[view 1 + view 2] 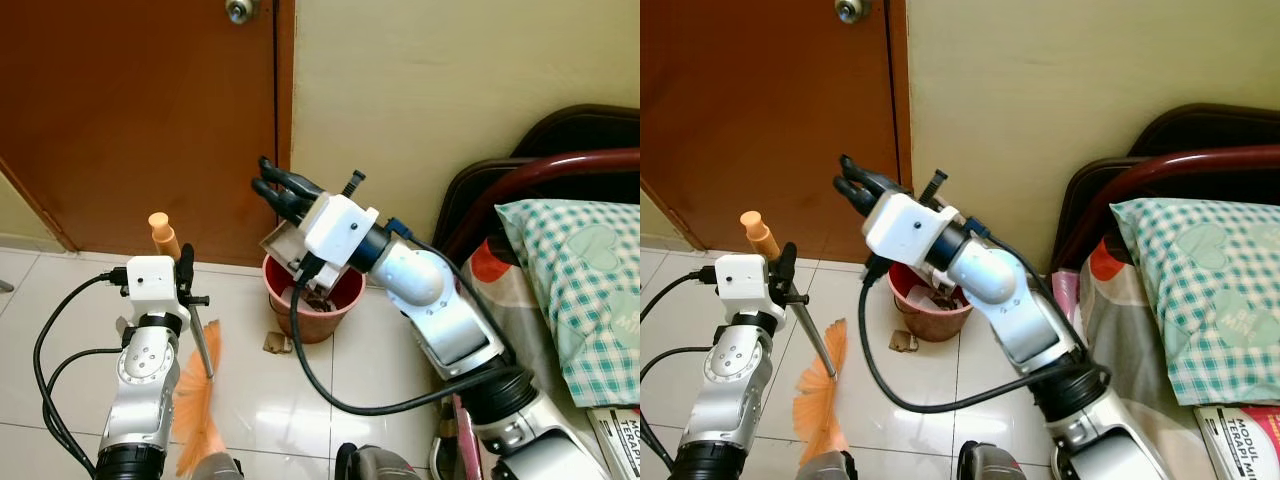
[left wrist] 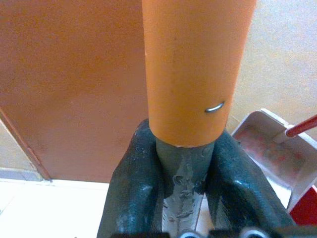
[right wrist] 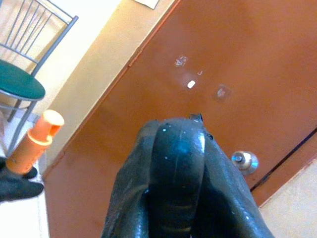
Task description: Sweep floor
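Silver arms rise from the near edge of the left eye view. On the left, the left gripper [image 1: 186,268] holds a broom [image 1: 197,400] by its grey shaft just below the orange handle tip [image 1: 161,234]; the orange bristles fan out on the white tiled floor [image 1: 260,400] near the robot. The right gripper [image 1: 280,192] is raised in front of the brown door [image 1: 140,120], above a red bucket [image 1: 312,300] that stands on the floor against the cream wall [image 1: 430,90]. A grey dustpan [image 1: 283,242] tilts over the bucket's rim, and a scrap of litter [image 1: 275,343] lies on the tiles just beside the bucket's base. On the right, a green checked pillow [image 1: 575,290] rests on a bed with a dark red frame [image 1: 560,170].

From the right eye view, the same scene appears, with a book [image 1: 1245,440] at the near right corner below the pillow.

Looking along the left wrist, the jaws are clamped on the broom's grey shaft right under the orange grip, with the dustpan and its red handle [image 2: 302,126] beyond, far right.

Looking along the right wrist, the black fingers [image 3: 176,183] are closed on the dark end of the dustpan's handle. Beyond them are the door, its round knob [image 3: 244,161], and a metal chair with a green seat [image 3: 20,85].
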Controlling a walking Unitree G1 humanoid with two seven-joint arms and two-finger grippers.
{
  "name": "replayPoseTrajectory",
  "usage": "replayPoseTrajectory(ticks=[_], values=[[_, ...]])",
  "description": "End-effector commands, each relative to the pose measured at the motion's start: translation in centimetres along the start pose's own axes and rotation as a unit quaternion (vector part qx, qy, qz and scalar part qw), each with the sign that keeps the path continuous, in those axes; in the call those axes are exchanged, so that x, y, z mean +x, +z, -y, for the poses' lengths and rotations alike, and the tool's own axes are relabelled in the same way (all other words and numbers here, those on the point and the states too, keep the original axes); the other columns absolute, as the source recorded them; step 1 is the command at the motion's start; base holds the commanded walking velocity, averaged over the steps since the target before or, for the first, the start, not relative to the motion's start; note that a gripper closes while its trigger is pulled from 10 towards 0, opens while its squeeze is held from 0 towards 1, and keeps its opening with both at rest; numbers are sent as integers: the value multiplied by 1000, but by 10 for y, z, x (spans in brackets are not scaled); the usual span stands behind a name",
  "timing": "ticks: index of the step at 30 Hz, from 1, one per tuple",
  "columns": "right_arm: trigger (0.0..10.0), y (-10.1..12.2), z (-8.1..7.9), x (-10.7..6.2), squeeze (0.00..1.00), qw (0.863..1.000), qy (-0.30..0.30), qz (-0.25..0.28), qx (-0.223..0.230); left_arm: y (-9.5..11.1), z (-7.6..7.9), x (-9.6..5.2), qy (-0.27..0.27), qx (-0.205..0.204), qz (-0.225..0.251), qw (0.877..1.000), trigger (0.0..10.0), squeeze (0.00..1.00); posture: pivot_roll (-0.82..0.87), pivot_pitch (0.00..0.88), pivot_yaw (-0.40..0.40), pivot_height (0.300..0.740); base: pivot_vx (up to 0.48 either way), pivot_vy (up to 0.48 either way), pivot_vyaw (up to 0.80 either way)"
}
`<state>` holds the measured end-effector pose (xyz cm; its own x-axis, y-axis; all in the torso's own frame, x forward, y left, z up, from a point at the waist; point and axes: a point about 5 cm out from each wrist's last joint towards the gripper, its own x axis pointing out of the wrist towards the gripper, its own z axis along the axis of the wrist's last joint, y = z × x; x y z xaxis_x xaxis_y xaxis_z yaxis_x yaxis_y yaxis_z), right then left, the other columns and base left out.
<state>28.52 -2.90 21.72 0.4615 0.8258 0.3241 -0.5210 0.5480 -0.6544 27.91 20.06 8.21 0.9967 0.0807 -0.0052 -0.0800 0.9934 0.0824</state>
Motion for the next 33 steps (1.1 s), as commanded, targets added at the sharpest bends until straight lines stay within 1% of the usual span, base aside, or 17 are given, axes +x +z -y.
replayPoseTrajectory(ticks=[1, 3, 4, 7, 8, 10, 13, 14, 17, 18, 19, 23, 24, 28, 29, 30, 33], values=[[10000, 2, 3, 0, 0, 1000, 2, 6, -19, -2, 6, 2, -7, -12, -5, 1000, 10000, 0, -24, 87, -71, 740, 0, 0, 0], [10000, 1, 4, -1, 0, 1000, 0, 8, -30, -2, 6, 2, -8, -11, -4, 1000, 10000, 0, -24, 88, -70, 740, 0, 0, 0], [10000, 4, 9, -2, 0, 999, -20, 19, -47, -1, 6, 2, -8, -11, -4, 1000, 10000, 0, -25, 88, -68, 740, 0, 0, 0], [10000, 11, 28, 1, 0, 995, -90, 33, -28, -1, 6, 3, -10, -11, -3, 1000, 10000, 0, -24, 88, -66, 740, 0, 0, 0], [10000, 15, 41, 3, 0, 989, -137, 39, -25, -1, 7, 3, -10, -11, -3, 1000, 10000, 0, -25, 87, -66, 740, 0, 0, 0], [10000, 23, 58, 5, 0, 981, -189, 53, -4, -1, 7, 4, -10, -10, -2, 1000, 10000, 0, -24, 87, -64, 740, 0, 0, 0], [10000, 33, 75, 11, 0, 970, -229, 76, 34, 0, 7, 5, -10, -9, -1, 1000, 10000, 0, -22, 82, -59, 740, 0, 0, 0], [10000, 41, 85, 15, 0, 963, -249, 92, 51, 1, 7, 6, -10, -9, 0, 1000, 10000, 0, -22, 82, -59, 740, 0, 0, 0], [10000, 51, 95, 20, 0, 956, -264, 110, 63, 1, 7, 7, -10, -8, 2, 1000, 10000, 0, -17, 78, -58, 740, 0, 0, 0], [10000, 55, 98, 22, 0, 953, -270, 118, 70, 2, 6, 8, -9, -7, 3, 1000, 10000, 0, -15, 77, -58, 740, 0, 0, 0], [10000, 59, 102, 24, 0, 948, -279, 126, 89, 3, 5, 8, -8, -6, 5, 1000, 10000, 0, -13, 76, -58, 740, 0, 0, 0], [10000, 57, 105, 25, 0, 937, -297, 124, 137, 4, 2, 9, 2, -2, 9, 1000, 10000, 0, -8, 74, -59, 740, 0, 0, 0], [10000, 54, 105, 24, 0, 931, -306, 119, 160, 5, 0, 9, 4, -2, 11, 1000, 10000, 0, -4, 74, -58, 740, 0, 0, 0], [10000, 45, 106, 21, 0, 920, -321, 101, 203, 5, -3, 7, 10, 2, 13, 1000, 10000, 0, -1, 73, -57, 740, 0, 0, 0], [10000, 41, 104, 21, 0, 915, -324, 95, 219, 5, -4, 7, 10, 3, 13, 1000, 10000, 0, 2, 72, -55, 740, 0, 0, 0], [10000, 30, 97, 17, 0, 904, -328, 73, 264, 4, -6, 5, 11, 6, 12, 1000, 10000, 0, 3, 72, -54, 740, 0, 0, 0], [10000, 19, 88, 13, 0, 901, -325, 50, 283, 3, -8, 3, 11, 8, 9, 1000, 10000, 0, 6, 73, -52, 740, 0, 0, 0]])
